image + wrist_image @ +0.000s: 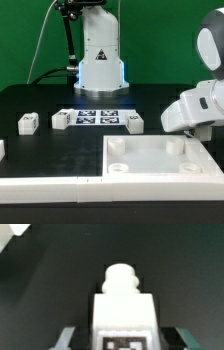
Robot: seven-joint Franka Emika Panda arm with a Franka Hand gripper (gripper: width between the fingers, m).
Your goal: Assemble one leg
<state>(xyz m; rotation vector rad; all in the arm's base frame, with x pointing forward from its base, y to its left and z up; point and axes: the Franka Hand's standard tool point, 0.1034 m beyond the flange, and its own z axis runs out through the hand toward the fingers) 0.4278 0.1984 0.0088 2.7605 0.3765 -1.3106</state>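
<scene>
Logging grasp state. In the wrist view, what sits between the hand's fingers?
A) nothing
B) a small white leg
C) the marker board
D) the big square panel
B: in the wrist view the hand is shut on a small white leg, one finger on each side, the leg's rounded tip pointing away from the camera.

Three legs (60, 119) lie loose on the counter (40, 100), a fourth leg (122, 303) shows in the wrist view; one panel (150, 166); one marker board (97, 117).

The small white stubby leg (124, 308) looks blurred, its black-and-white marker (124, 343) cut off; the large white square panel (160, 165) lies near the worktop's front edge.
</scene>
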